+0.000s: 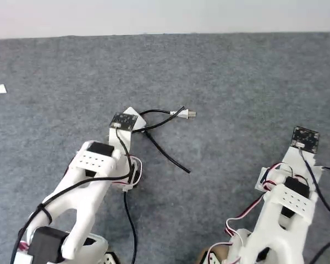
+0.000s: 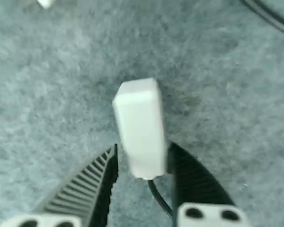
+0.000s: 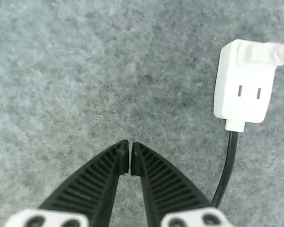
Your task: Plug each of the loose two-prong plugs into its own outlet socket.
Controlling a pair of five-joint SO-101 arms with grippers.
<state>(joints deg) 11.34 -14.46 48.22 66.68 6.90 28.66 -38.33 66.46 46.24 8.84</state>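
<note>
Currently the left gripper (image 2: 142, 153) is closing on a white block (image 2: 139, 123) from its sides. A black cable (image 2: 157, 196) leaves the block's near end, and whether it is plug or socket cannot be told. On the grey carpet (image 1: 236, 82), right of that arm's wrist, lies a loose two-prong plug (image 1: 188, 114). The right gripper (image 3: 130, 157) is pressed together over bare carpet — an outlet socket (image 3: 244, 90) with two slots lies just beside it.

Two arms are counted, the left arm (image 1: 71, 192) and the right arm (image 1: 275, 231). One loose plug (image 1: 188, 114) is seen, one slotted socket (image 3: 244, 87), one white block (image 2: 139, 127) on a cable, and two white scraps (image 1: 0, 88) on the carpet.
</note>
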